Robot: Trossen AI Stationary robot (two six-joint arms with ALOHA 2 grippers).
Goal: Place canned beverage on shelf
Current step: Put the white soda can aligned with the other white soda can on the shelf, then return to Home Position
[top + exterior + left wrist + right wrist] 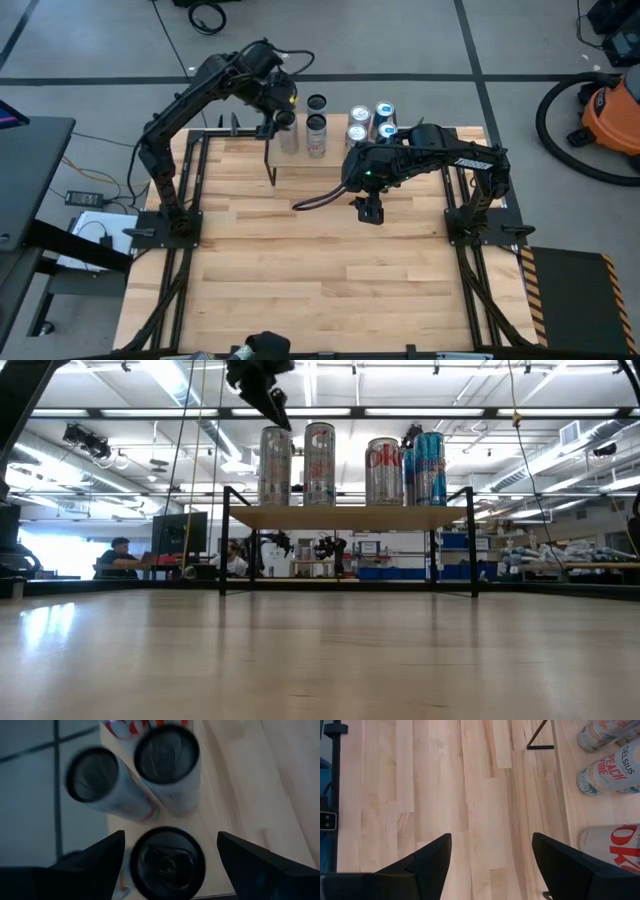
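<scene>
Left gripper (pixel 170 857) wide open, fingers either side of a silver can (pixel 167 862) at the left end of the wooden-topped, black-legged shelf (pixel 350 517); contact not discernible. Several more tall cans stand along the shelf. Right gripper (pixel 490 855) open, empty, above the butcher-block table (pixel 320 270).

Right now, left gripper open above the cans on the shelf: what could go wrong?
1. The left gripper straddles the dark-lidded silver can with open fingers; lifting off-centre could tip it.
2. Two tall silver cans stand close to its right, so a knock may topple them.
3. The light wooden shelf holds that can near its end; a nudge might send it off.
</scene>
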